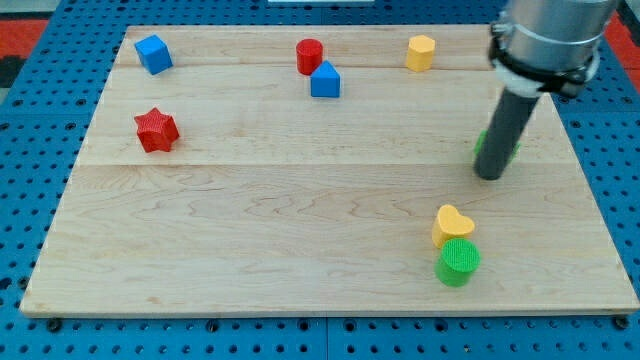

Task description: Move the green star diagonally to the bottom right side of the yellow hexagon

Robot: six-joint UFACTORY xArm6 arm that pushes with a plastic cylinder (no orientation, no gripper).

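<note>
My tip point(490, 176) is resting on the pale wooden board point(300, 250) at the right side, and since it is a plain dark rod there are no jaws to be apart or together; it is simply pressing down beside a green block point(512, 146), most of which is sitting hidden behind the rod, so I cannot tell its shape for sure. That green block is touching or just beside the rod at mid-depth on the right. Nearer to me and a little left of the tip, a yellow heart-shaped block point(452, 224) is lying against a green round cylinder block point(458, 262), the cylinder being the nearer one. Far across the board, a yellow hexagon-like block point(421, 52) is sitting by the far edge, well apart from the tip. Further left are a red cylinder block point(309, 55) touching a blue house-shaped block point(325, 80), then a red star block point(156, 130) and a blue cube block point(153, 54) at the far left corner.
</note>
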